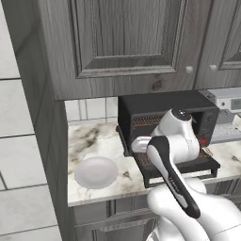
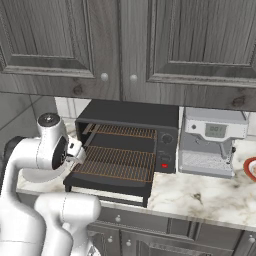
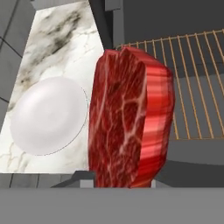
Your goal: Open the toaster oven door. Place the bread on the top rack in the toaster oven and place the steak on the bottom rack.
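Note:
The steak (image 3: 129, 118), a red marbled slab, hangs on edge in my gripper (image 3: 124, 175), which is shut on it. My gripper (image 2: 77, 150) is at the left front corner of the black toaster oven (image 2: 130, 117). The toaster oven door (image 2: 107, 187) lies folded down flat. The top rack (image 2: 125, 131) sits bare inside. The bottom rack (image 2: 117, 162) sticks out over the door and shows just right of the steak (image 3: 192, 83). The bread is out of view.
A white plate (image 3: 48, 116) rests on the marble counter (image 1: 94, 139) left of the oven, below my hand. A silver coffee machine (image 2: 212, 142) stands right of the oven. Grey cabinets (image 2: 125, 45) hang low above it.

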Controlling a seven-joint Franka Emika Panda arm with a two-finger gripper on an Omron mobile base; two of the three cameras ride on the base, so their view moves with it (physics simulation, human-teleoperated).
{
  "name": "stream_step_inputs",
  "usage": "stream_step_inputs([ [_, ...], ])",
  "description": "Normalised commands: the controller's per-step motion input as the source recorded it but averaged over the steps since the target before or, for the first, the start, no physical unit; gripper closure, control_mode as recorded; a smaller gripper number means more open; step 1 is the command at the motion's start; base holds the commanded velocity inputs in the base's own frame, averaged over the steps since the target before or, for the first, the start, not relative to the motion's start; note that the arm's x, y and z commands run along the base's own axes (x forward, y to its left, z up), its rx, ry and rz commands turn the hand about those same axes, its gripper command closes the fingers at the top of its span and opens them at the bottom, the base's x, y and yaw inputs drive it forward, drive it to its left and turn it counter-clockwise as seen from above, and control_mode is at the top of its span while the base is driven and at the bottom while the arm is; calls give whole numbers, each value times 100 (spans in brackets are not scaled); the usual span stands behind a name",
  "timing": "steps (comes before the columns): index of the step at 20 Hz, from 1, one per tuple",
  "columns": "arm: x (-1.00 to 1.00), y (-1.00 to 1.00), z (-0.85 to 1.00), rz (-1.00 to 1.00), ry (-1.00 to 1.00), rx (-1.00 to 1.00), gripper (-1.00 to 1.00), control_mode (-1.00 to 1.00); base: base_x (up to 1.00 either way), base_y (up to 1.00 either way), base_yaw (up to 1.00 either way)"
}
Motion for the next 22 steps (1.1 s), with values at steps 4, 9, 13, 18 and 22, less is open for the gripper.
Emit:
stream_step_inputs([
  [4, -3, -47, 4, 9, 0, 0, 100, -100, 0, 0, 0],
  [9, 0, -45, 0, 15, 0, 0, 100, -100, 0, 0, 0],
  [13, 0, -38, 0, 12, -1, 0, 100, -100, 0, 0, 0],
  [18, 0, -21, 0, 9, -1, 0, 100, -100, 0, 0, 0],
  [22, 0, -8, 0, 3, 0, 0, 100, -100, 0, 0, 0],
])
